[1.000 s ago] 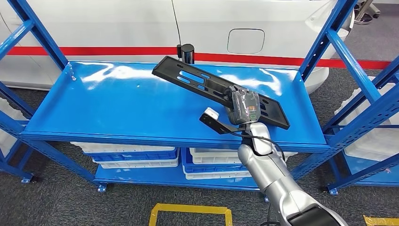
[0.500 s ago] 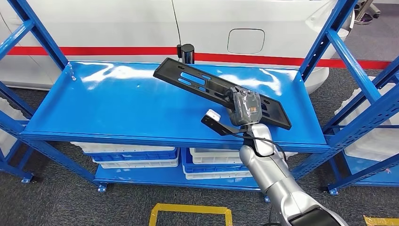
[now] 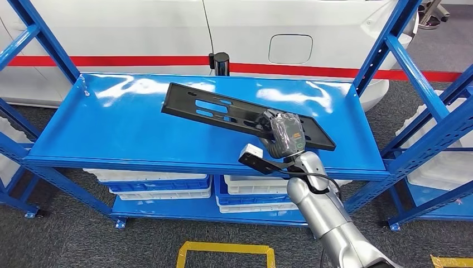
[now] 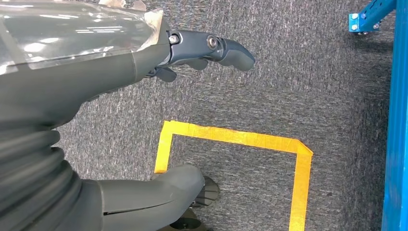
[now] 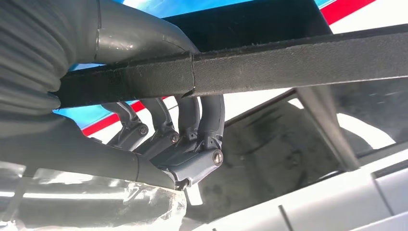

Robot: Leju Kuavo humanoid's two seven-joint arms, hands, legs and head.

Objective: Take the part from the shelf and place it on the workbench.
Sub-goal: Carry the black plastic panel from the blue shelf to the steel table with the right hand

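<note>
Nearest in the head view, a square outline of yellow tape lies on coarse dark grey carpet, in front of the blue painted-steel shelf unit. The left wrist view looks down on that same speckled carpet; there the left hand, smooth grey plastic with a ribbed cover and a clear film over its back, holds nothing, its thick thumb and darker fingers spread well apart.

The silver, rounded right arm rises from below to the shelf's front edge. The right hand, wrapped in crinkled clear film, grips the long flat black plastic part with slotted cut-outs near its right end. In the right wrist view the dark fingers curl around one face of the part's matte, slightly grainy edge and the grey thumb presses the other face.

The part is tilted over the glossy blue shelf deck; whether any of it touches the deck I cannot tell.

Under the deck, white and blue plastic trays are stacked on the lower level. Behind the shelf stand a short black cylindrical post and a smooth white car body behind a red barrier belt.
</note>
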